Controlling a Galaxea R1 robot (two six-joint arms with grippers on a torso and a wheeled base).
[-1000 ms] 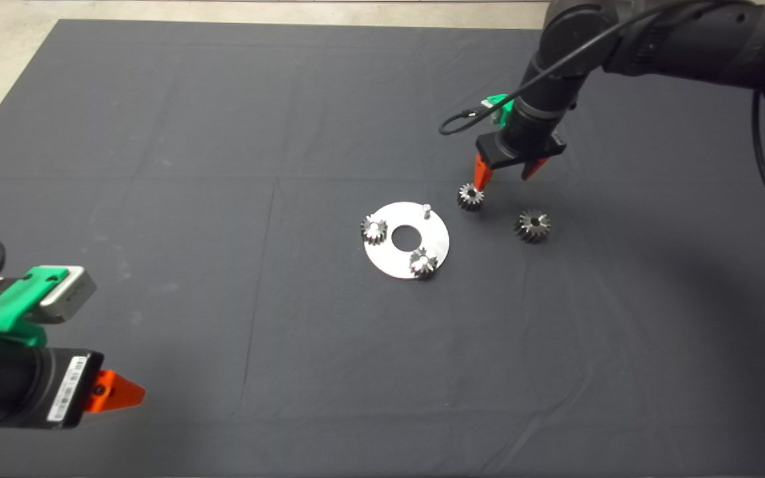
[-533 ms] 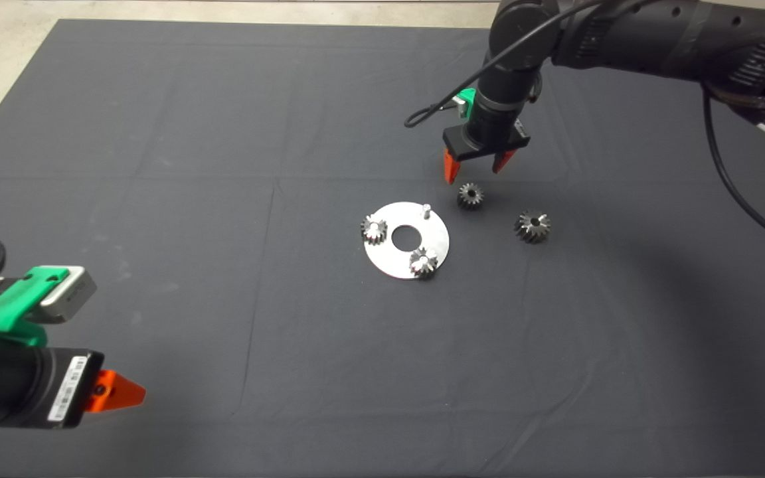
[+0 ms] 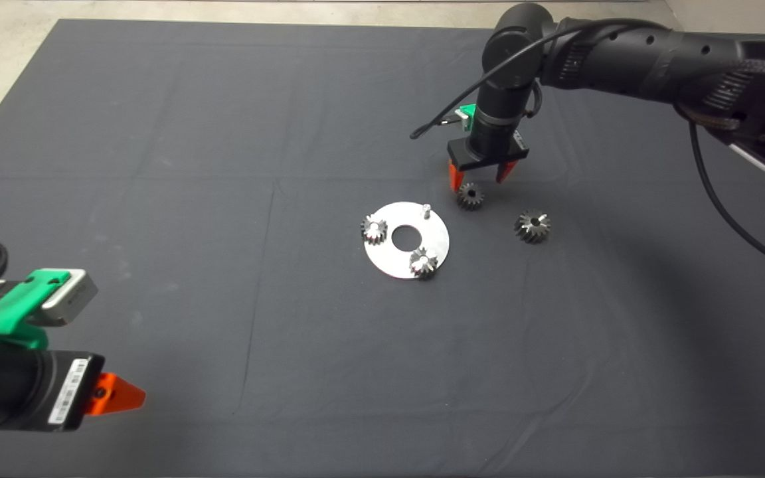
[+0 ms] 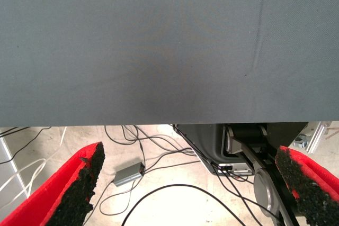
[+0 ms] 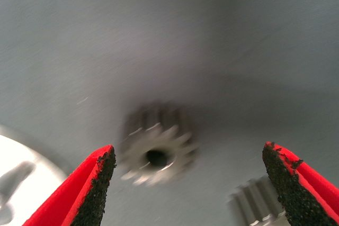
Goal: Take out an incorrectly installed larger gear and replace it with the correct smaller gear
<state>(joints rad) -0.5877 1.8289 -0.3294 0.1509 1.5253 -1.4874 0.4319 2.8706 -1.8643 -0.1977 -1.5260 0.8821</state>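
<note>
The right gripper (image 3: 477, 178) hangs over the smaller gear (image 3: 470, 196) right of the frame centre, fingers wide apart and holding nothing. This gear lies flat on the mat (image 3: 223, 133), just beside the round plate (image 3: 396, 262) with its bare pin (image 3: 426, 211). The larger gear (image 3: 532, 226) lies further right, off the plate. The small gear looks like hard, smooth steel, probably heavy for its size and slippery; I would grip it across the teeth. The left gripper (image 4: 185, 183) waits at the lower left, open and empty.
</note>
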